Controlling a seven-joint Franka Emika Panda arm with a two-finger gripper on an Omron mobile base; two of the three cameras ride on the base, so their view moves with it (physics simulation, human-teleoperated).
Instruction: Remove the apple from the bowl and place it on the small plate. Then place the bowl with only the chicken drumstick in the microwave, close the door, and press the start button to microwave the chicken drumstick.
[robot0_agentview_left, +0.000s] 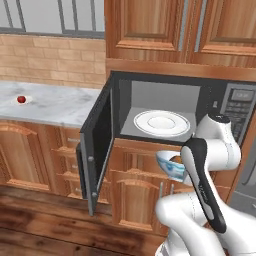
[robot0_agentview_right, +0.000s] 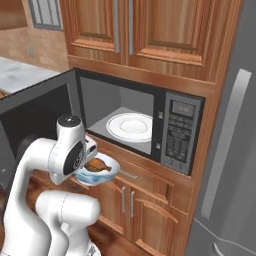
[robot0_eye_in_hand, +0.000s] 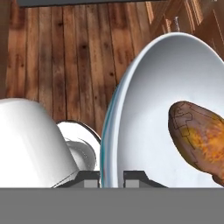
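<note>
Red against the pale counter (robot0_agentview_left: 55, 102), the apple (robot0_agentview_left: 21, 99) already sits on the small plate (robot0_agentview_left: 26, 99), so we judge step 1 done. Our hand (robot0_eye_in_hand: 112, 177) pinches the rim of the bowl (robot0_agentview_right: 111, 171), its fingertips (robot0_eye_in_hand: 138, 176) either side of the wall, holding it below the open microwave (robot0_agentview_left: 210, 107) with the chicken drumstick (robot0_eye_in_hand: 199, 135) inside. Left for us: setting it on the turntable (robot0_agentview_left: 161, 123), shutting the door (robot0_agentview_left: 95, 150), pressing start.

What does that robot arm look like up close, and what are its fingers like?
The arm is glossy white with rounded, bulbous segments, a dark band along one link and a dark cap on top of a joint. No cables show. In the hand view, the fingers are small dark grey blocks.
</note>
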